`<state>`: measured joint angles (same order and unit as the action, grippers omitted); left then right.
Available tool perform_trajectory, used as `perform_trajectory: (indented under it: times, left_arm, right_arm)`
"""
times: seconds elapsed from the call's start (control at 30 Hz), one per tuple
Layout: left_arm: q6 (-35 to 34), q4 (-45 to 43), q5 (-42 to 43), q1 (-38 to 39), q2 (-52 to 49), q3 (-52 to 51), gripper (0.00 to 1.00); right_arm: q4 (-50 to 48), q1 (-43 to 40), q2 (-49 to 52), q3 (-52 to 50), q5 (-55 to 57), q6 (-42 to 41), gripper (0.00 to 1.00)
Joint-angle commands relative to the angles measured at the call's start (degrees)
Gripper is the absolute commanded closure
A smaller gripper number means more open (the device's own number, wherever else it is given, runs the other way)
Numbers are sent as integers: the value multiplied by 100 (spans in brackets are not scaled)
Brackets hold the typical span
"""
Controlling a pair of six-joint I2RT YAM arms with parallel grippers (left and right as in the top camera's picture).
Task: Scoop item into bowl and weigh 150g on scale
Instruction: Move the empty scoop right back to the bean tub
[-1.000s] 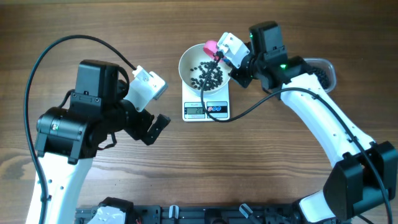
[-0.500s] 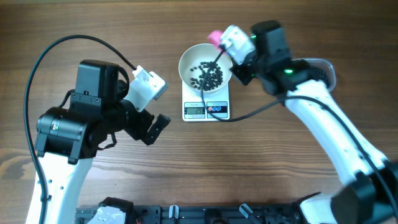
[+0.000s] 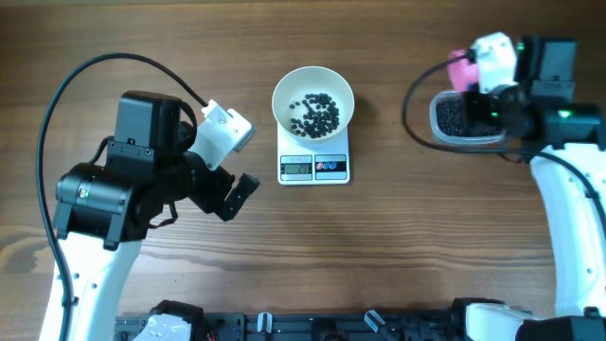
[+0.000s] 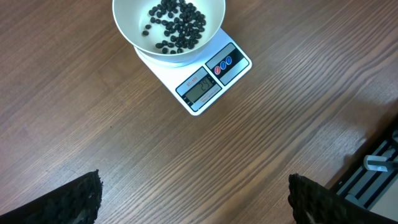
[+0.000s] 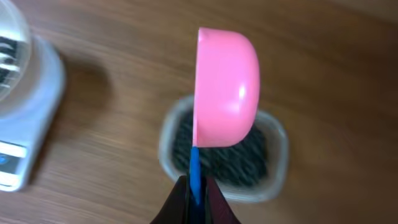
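The white bowl (image 3: 290, 95) stands on the scale (image 3: 313, 168) with a layer of black items (image 3: 317, 112) in it. In the left wrist view, the bowl (image 4: 130, 31) and scale (image 4: 208, 84) lie ahead of my left gripper (image 4: 199, 199), which is wide open over bare wood with nothing between its fingers. My right gripper (image 5: 194, 193) is shut on the blue handle of a pink scoop (image 5: 227, 87). It holds the scoop on its side above a clear tub (image 5: 277, 180) of black items (image 5: 239, 165). I cannot see inside the scoop.
The clear tub (image 3: 464, 137) sits at the right of the table, well apart from the scale. A black cable (image 3: 412, 104) loops beside it. My left arm's body (image 3: 142, 180) fills the left side. A black rail (image 3: 312, 327) runs along the front edge.
My right gripper has carried the pink scoop from over the bowl rightwards to above the clear tub. The left arm has stayed still.
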<state>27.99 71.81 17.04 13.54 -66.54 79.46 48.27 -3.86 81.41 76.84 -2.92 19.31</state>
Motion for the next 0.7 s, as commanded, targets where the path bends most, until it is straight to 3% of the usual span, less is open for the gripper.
perform_trajectory:
  times: [0.0,0.4,0.67]
  left_arm:
    - [-33,-22,4,7,-37,103,0]
    - [-33,-20,4,7,-37,103,0]
    - [-33,-22,4,7,-37,103,0]
  right_arm:
    - [24,-350,127,-90,304,13,96]
    - [210,-442,1375,-144,321,-20,96]
    - [4,-442,1928,-144,914,-26,96]
